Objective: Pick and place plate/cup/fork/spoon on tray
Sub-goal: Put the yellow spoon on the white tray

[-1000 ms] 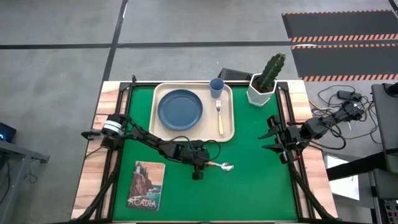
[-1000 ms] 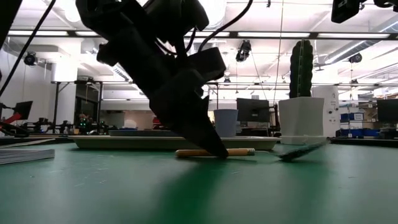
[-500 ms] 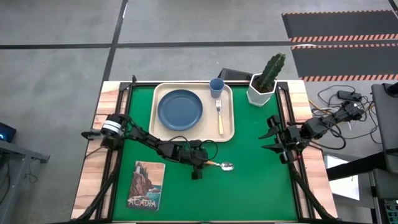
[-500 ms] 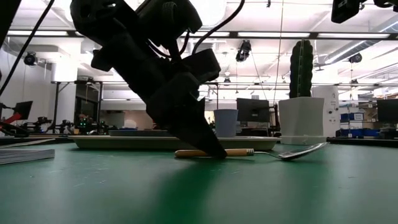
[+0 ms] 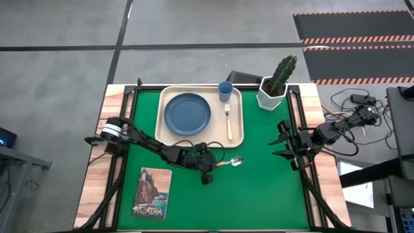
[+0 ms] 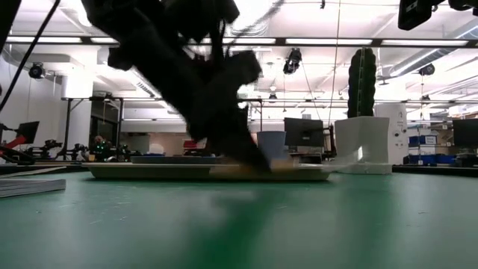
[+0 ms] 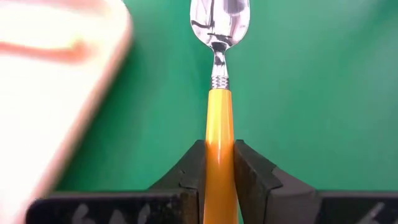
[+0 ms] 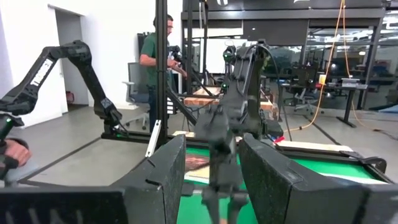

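The left tool is clenched on the spoon's smooth orange handle; the long axis runs straight out from the fingers, shiny oval bowl foremost. The cream tray lies just beside it, carrying plate, cup and fork. The right tool waits well apart, fingers spread.

We count one tray, one plate, one cup, one fork, one spoon — plus one cactus pot and one booklet.
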